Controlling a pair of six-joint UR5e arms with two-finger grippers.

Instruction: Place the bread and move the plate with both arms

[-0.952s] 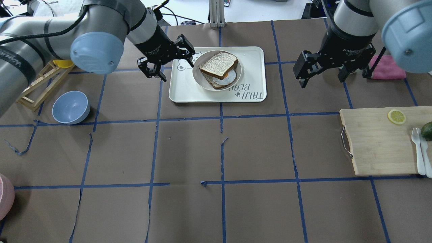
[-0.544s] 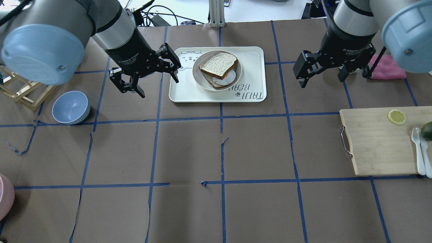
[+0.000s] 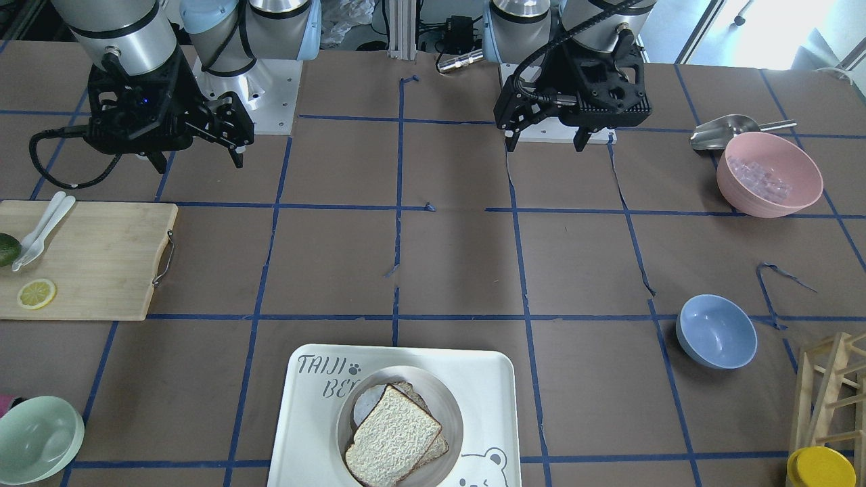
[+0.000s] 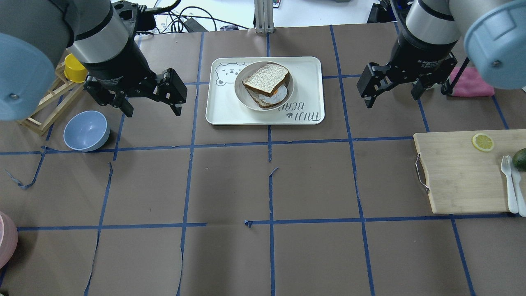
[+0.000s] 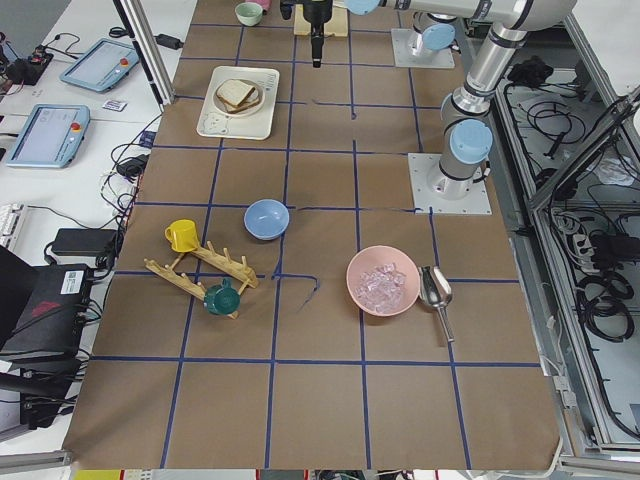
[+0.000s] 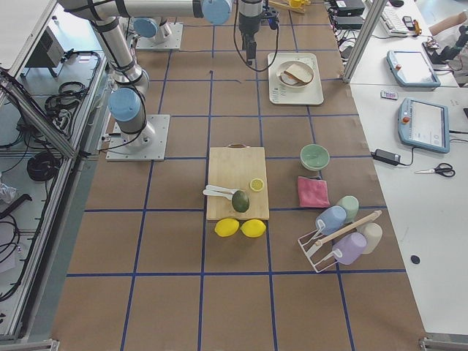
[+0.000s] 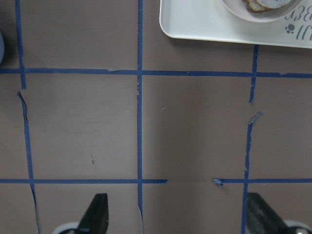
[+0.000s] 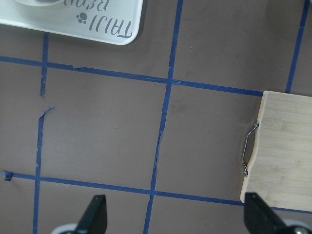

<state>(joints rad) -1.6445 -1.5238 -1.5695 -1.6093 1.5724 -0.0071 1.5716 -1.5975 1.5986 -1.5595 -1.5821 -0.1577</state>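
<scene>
So the round cream-white plate (image 4: 239, 86) sits on the white rectangular bear-print tray (image 4: 222, 107) at the far middle of the brown paper table (image 4: 230, 185), right between the arms. The left gripper (image 4: 153, 111) hangs off the tray's left end and the right gripper (image 4: 391, 98) off its right end. Both are well clear, spread wide and holding nothing, with the left maybe a touch nearer. The plain slice of pale bread (image 4: 266, 78), pitted on top with a brown crust, lies flat and a bit skewed over the egg-topped slice (image 4: 276, 95) in the plate. I'd guess bread's done and the plate's next. It's a smooth shallow rim, so a thin lip to pinch from opposite sides.
</scene>
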